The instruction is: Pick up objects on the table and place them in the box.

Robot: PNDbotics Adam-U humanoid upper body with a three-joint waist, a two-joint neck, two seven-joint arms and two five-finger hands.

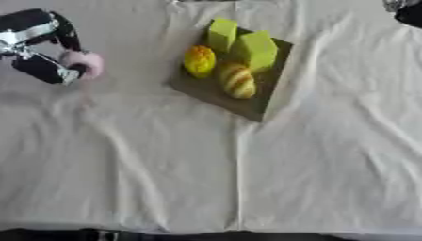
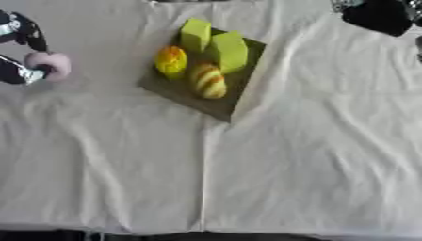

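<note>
A flat brown box (image 1: 247, 106) lies at the upper middle of the white cloth. In it are two green blocks (image 1: 223, 33) (image 1: 258, 49), an orange-yellow round object (image 1: 199, 61) and a yellow striped oval object (image 1: 237, 81). At the upper left my left hand (image 1: 41, 47) has its fingers curled round a pink round object (image 1: 84, 63), well to the left of the box. My right hand (image 2: 379, 14) shows only as a dark shape at the top right corner, far from the box.
The white tablecloth (image 1: 247, 179) covers the whole table, wrinkled, with a crease running down its middle. A dark strip (image 1: 124, 234) runs along the table's near edge at the bottom.
</note>
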